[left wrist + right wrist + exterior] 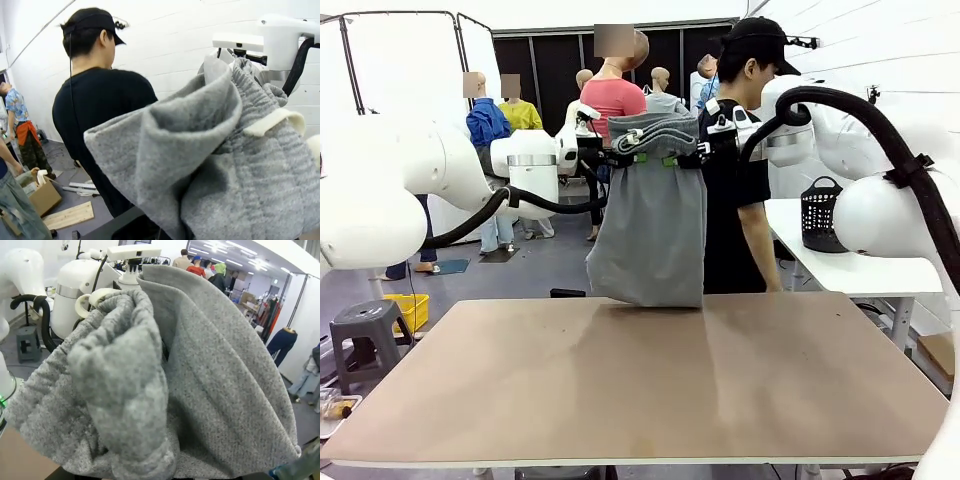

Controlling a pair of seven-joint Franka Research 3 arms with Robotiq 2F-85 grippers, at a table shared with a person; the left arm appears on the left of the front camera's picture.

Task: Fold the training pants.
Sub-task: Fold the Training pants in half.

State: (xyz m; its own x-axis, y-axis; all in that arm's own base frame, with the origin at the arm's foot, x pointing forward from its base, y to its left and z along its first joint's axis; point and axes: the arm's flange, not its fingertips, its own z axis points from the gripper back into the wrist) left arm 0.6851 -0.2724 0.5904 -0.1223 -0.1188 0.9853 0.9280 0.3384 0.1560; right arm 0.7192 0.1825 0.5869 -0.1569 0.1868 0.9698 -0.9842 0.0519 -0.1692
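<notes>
Hanging in the air over the far edge of the table (620, 390), the pants (650, 230) are held up by both grippers. The pants are light grey and soft. Their bunched waistband sits at the top, and the rest drops straight down like a sack. The bottom end is just above the table's far edge, and I cannot tell if it touches.

The left gripper (623, 157) grabs the top of the pants on the left side. The right gripper (682, 159) grabs the top on the right side. Both sets of jaws are closed tight on the waistband, with little green pads peeking out beside the cloth. The two grippers are near each other, so the waistband is scrunched up between them.

A person (740, 160) in a black shirt and black cap stands behind the pants, at the far side of the table. A black basket (823, 215) sits on a white table to the right, well apart from the pants.

From the left wrist, the grey cloth is folded over in thick rolls close up, and a white string end (275, 121) lies on it. From the right wrist, the cloth hangs in big soft folds.
</notes>
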